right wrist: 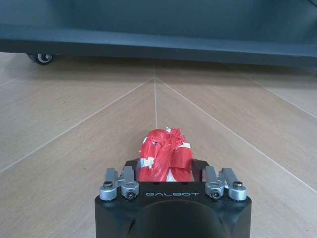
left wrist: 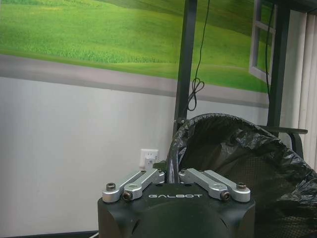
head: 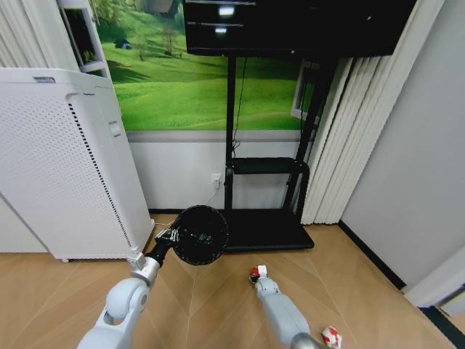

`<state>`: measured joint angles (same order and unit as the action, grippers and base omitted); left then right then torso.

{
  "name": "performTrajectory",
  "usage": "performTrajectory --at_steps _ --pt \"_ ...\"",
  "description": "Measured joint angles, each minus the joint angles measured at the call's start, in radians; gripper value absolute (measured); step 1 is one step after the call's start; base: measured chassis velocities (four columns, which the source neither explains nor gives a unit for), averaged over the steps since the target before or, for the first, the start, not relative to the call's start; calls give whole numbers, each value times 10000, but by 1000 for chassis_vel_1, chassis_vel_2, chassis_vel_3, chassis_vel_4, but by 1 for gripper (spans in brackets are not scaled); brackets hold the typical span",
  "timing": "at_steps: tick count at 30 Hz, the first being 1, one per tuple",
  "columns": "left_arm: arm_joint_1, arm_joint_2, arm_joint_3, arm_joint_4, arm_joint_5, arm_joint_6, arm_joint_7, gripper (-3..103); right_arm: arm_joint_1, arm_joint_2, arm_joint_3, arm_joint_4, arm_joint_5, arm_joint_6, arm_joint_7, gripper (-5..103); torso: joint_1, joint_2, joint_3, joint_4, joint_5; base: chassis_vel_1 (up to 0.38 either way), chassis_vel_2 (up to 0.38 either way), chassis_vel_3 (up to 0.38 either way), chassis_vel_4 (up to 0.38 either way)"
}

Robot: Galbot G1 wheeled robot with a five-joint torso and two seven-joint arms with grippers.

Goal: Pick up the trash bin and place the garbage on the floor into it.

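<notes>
From the head camera, the left hand is pinching the bin by its rim, holding it off the floor, mouth tipped toward us. The right hand is closing on a red wad; the bin is lying at its ten o'clock. Another wad is lying on the floor at four o'clock.

At the left wrist, fingers are clamping the bin's lined rim.

At the right wrist, the hand is closing on the red-and-white wad, low over the floor.

Black trash bin, red-and-white wad, green meadow mural
</notes>
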<state>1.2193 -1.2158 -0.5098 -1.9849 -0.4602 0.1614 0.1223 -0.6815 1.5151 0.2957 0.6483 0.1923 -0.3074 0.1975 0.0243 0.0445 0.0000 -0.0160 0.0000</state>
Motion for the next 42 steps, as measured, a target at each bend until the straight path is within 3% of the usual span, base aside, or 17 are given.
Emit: performTrajectory --at_steps 2,4,10,24,35,38,42 --pt "1 -1 -4 -6 0 0 0 7 -2 -3 1 10 -2 9 -3 55 0 0 -1 0 0 0 0 0 0" --pt "46 8 -17 -55 4 5 -2 7 -51 -44 3 70 -45 69 -21 44 -1 0 -1 2 -1 0 0 0 0" --pt "81 -2 -85 -150 6 29 -23 7 -222 -132 27 266 -199 133 -61 33 -1 0 -1 2 0 0 0 0 0" --pt "105 56 -157 -244 -22 52 -48 7 -704 -250 130 882 -250 136 -36 33 0 0 0 2 2 0 0 0 0" --pt "93 -127 -237 -211 -10 55 -136 7 -2030 -1035 935 4017 834 -787 324 24 1 -1 2 -1 4 0 0 0 0" --pt "98 -190 -249 -184 10 53 -153 7 -2408 -1126 1547 5154 1130 -1104 493 21 1 -1 1 0 1 0 0 0 0" --pt "83 -264 -289 -121 22 41 -230 7 -2910 -1179 2695 6474 821 -1146 524 13 2 0 1 -2 3 0 0 0 0"
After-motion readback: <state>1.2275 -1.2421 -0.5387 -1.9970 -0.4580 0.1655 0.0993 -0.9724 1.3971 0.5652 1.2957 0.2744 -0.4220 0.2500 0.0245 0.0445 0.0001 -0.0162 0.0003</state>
